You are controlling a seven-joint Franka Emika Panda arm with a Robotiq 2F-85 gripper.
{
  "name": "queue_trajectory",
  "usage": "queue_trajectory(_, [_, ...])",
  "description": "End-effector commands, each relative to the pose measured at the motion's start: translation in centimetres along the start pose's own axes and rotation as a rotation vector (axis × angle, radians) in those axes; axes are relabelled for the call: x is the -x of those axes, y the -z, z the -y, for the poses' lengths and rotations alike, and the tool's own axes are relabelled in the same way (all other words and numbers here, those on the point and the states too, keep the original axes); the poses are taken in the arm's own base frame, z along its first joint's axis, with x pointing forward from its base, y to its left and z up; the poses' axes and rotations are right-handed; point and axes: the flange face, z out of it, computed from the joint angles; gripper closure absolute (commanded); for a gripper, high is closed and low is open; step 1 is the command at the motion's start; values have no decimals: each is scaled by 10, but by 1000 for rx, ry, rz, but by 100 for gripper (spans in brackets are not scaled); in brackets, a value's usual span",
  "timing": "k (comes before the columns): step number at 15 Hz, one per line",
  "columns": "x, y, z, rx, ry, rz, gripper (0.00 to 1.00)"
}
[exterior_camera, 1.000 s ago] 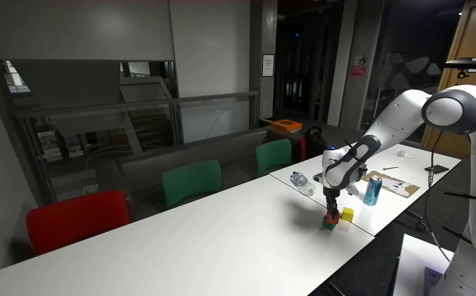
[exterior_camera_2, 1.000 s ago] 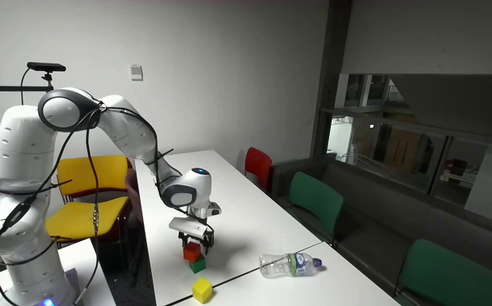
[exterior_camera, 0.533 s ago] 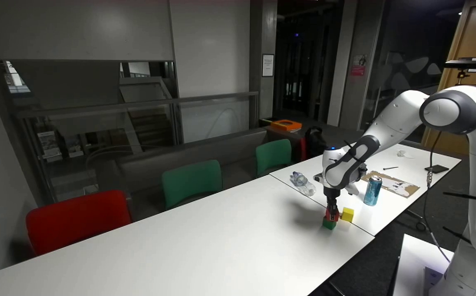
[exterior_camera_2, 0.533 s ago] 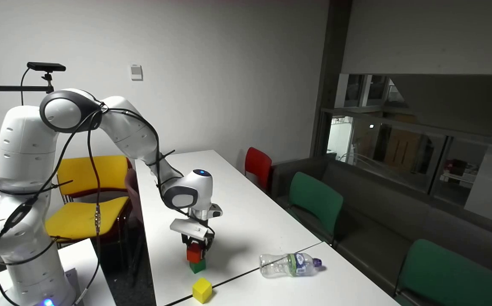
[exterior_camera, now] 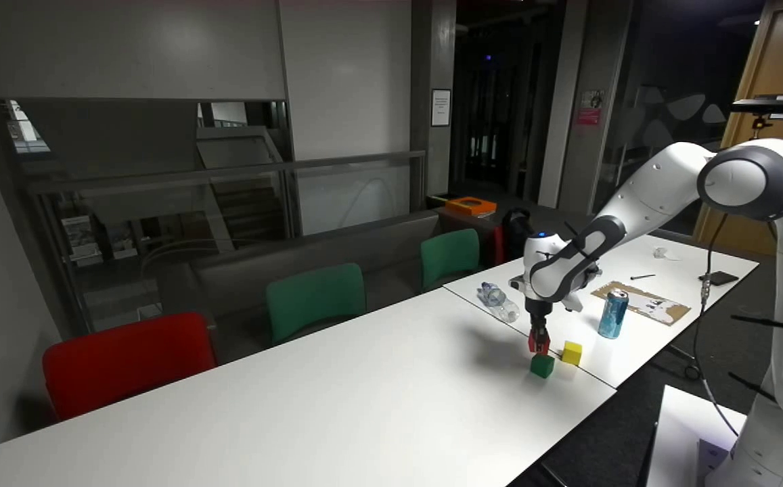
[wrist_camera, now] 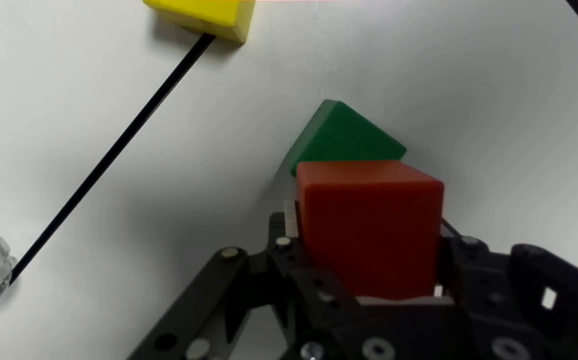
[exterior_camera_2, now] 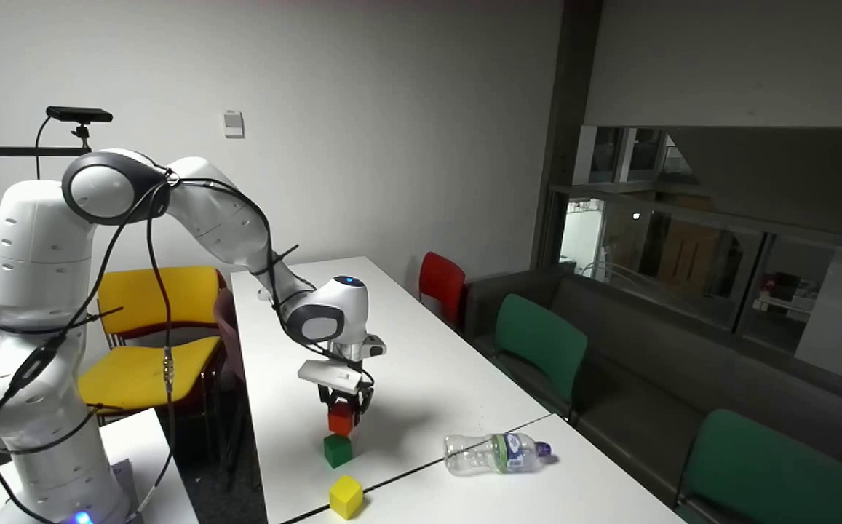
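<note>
My gripper point(wrist_camera: 368, 225) is shut on a red cube point(wrist_camera: 368, 235), with a finger pressed to each side of it. In both exterior views the red cube point(exterior_camera: 538, 343) hangs under the gripper point(exterior_camera_2: 348, 413), above the tabletop. A green cube point(exterior_camera_2: 338, 451) stands on the table just below it and looks apart from it. In the wrist view the red cube hides part of the green cube point(wrist_camera: 348, 135). Close by, a yellow cube point(exterior_camera_2: 346, 497) rests on the seam between the tables; its corner shows at the top of the wrist view.
A clear plastic bottle point(exterior_camera_2: 493, 453) lies across the table seam. Beyond the yellow cube stand a blue can point(exterior_camera: 613, 314) and a torn piece of cardboard point(exterior_camera: 668, 311). A pen point(exterior_camera: 642, 276) and a dark flat object point(exterior_camera: 718, 278) lie farther along. Chairs point(exterior_camera: 315, 297) line the table's side.
The jaws have shut around the red cube, which sat on the green cube. Gripper and red cube have since risen and shifted off it. The green and yellow cubes have stayed put.
</note>
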Motion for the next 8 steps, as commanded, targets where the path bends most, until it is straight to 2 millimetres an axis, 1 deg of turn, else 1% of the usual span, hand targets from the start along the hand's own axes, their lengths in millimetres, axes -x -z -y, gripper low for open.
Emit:
queue_trajectory(1, [-19,30,7,33,16,24,69])
queue_trajectory(5, [-48,46,17,63,58,63,69])
queue_trajectory(6, [-51,49,17,63,67,63,69])
queue_trajectory(7, [-50,52,14,53,64,56,69])
queue_trajectory(8, [-50,40,19,50,65,43,44])
